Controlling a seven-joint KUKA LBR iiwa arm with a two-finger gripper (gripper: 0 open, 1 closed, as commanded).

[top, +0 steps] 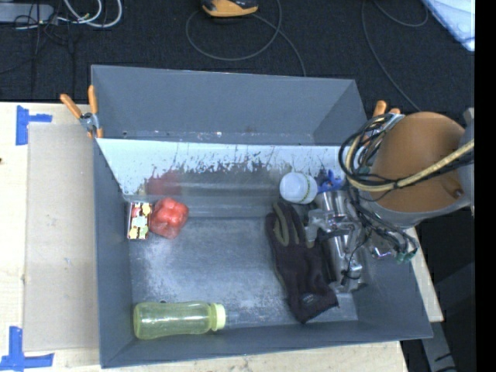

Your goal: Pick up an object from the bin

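Observation:
My gripper (346, 273) hangs low over the right side of the bin, its metal body reaching down beside the right edge of a dark crumpled cloth (298, 266). The cloth lies in a long heap from the middle right toward the front. Whether the gripper touches the cloth I cannot tell. Just behind the gripper, against the back wall, rests a white round-capped bottle (295, 187) with a small blue thing (330, 180) next to it.
At the left back lie a red crumpled lump (168, 216) and a small box with a coloured label (139, 220). A yellow-green plastic bottle (178, 318) lies on its side at the front left. The arm's orange cover and cables overhang the right rim.

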